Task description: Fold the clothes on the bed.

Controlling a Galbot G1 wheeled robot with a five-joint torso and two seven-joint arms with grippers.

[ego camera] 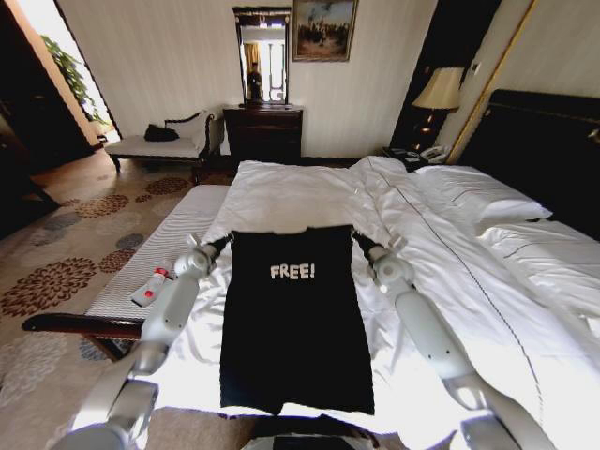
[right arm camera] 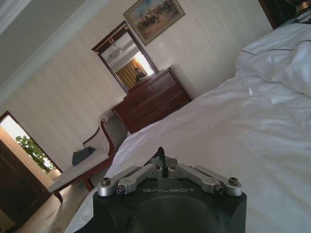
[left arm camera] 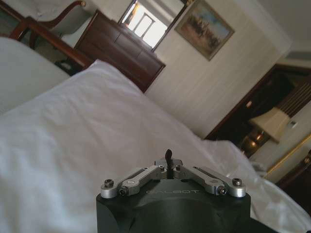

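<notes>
The clothes are one black T-shirt with white "FREE!" lettering, spread lengthwise over the white bed towards its near edge. Its top edge is stretched straight between my two grippers. My left gripper is shut on the shirt's top left corner, and my right gripper is shut on the top right corner. In the left wrist view the left gripper pinches a small tip of black cloth. In the right wrist view the right gripper likewise pinches a tip of black cloth.
A pale striped bench with a dark wood frame runs along the bed's left side, carrying a small red-and-white object. Pillows and the dark headboard are at the right. A dresser and chaise stand by the far wall.
</notes>
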